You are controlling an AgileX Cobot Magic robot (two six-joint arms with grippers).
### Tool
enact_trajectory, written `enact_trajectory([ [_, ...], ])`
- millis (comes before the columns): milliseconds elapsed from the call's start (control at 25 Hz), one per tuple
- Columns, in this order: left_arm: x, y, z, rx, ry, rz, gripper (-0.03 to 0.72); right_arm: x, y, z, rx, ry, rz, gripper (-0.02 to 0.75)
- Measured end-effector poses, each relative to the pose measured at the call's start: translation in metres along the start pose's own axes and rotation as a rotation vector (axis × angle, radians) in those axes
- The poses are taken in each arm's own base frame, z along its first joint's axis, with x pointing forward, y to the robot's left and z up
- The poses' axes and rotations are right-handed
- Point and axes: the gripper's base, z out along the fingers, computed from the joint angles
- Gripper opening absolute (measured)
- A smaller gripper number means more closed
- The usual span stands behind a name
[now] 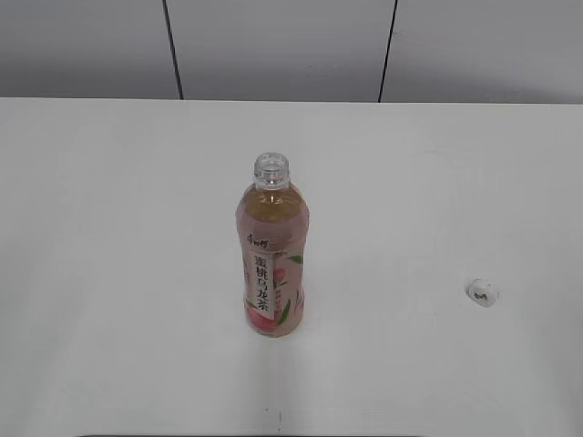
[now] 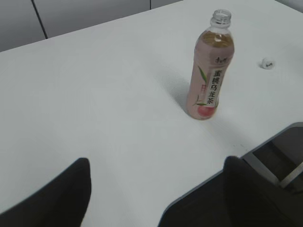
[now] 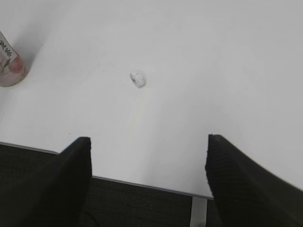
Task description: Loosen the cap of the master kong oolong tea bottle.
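cap (image 3: 137,78): on table, ahead of right pincer (image 3: 147,182) | both pincers wide, empty

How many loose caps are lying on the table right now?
1. The cap lies on its side on the table, off to the right of the open bottle. No others visible.

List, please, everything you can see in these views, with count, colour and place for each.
master kong oolong tea bottle: one, clear with amber tea and pink label, upright mid-table, neck open with no cap on it.
cap: one, white, lying on the table to the right of the bottle, apart from it.
table: one, white, under everything.
wall panels: grey with dark seams, behind the table.
left hand: one, black fingers, open and empty, over the near table edge.
right hand: one, black fingers, open and empty, near edge, cap ahead of it.
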Motion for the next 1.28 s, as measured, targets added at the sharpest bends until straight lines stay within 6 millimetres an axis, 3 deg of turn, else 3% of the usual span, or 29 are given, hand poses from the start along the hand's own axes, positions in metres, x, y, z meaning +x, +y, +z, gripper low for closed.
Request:
enact_trajectory([
  [560, 0.003, -0.001, -0.006, -0.414, -0.015, -0.199, 0.513, 0.008, 0.002, -0.013, 0.086, -0.092, 0.046, 0.566],
  [720, 0.007, -0.006, -0.014, -0.442, -0.072, -0.199, 0.508, 0.009, 0.002, -0.013, 0.094, -0.095, 0.050, 0.566],
  [1280, 0.007, -0.006, -0.014, -0.445, -0.075, -0.199, 0.461, 0.009, 0.002, -0.013, 0.106, -0.095, 0.058, 0.566],
])
